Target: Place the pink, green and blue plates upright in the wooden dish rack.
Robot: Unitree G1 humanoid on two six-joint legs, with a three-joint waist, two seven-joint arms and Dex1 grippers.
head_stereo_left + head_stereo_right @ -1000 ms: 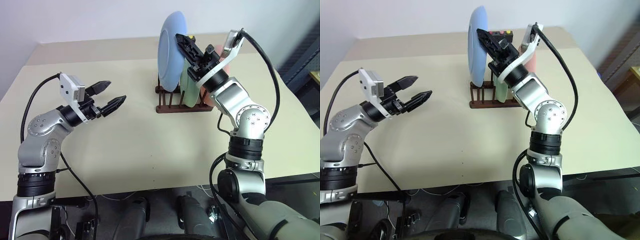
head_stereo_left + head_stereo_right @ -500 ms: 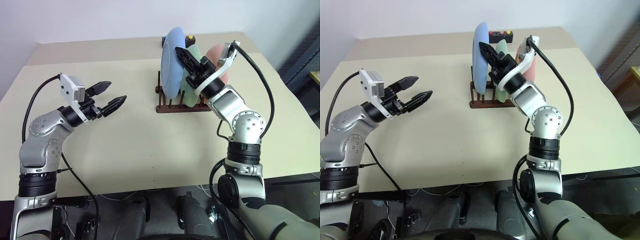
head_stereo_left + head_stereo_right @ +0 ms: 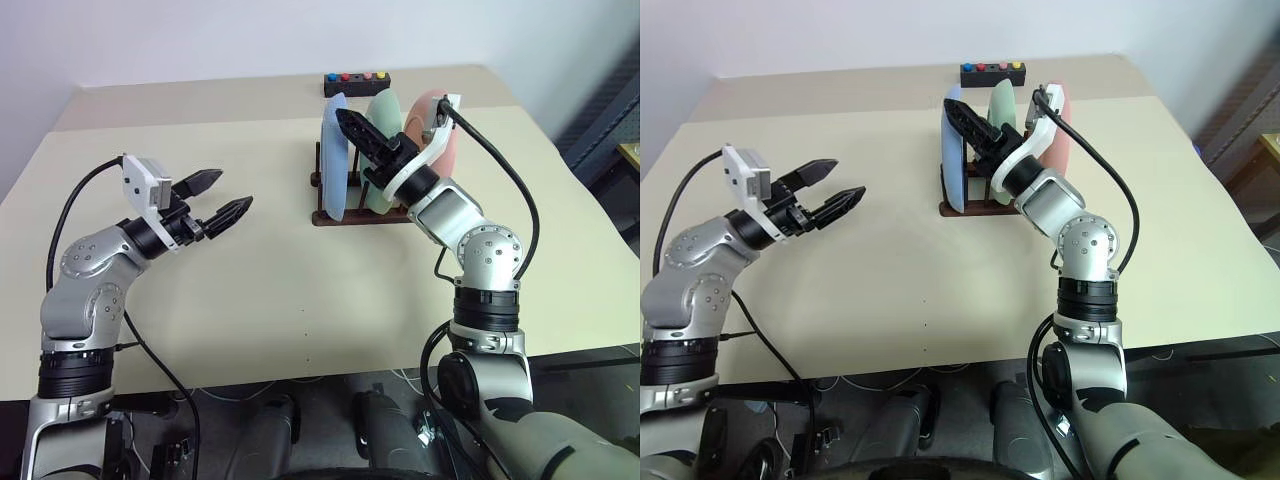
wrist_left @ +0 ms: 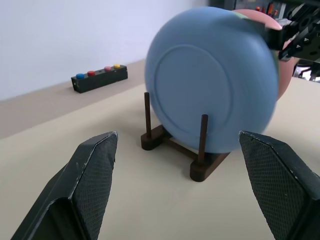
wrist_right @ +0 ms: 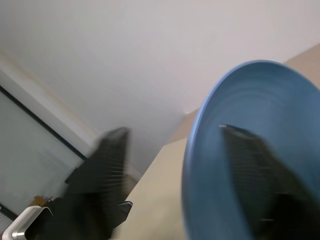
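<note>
While all three plates stand upright in the wooden dish rack [image 3: 365, 214] at twelve o'clock, the right gripper [image 3: 352, 138] straddles the blue plate [image 3: 333, 160] with spread fingers; the left gripper [image 3: 225, 194] hovers unclenched, empty.

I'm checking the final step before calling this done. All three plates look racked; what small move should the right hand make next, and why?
Probably draw the right hand straight back and up. Its fingers look open astride the rim of the blue plate, which stands upright between the pegs of the wooden dish rack, beside the green plate and pink plate. A sideways pull might tip it.
</note>
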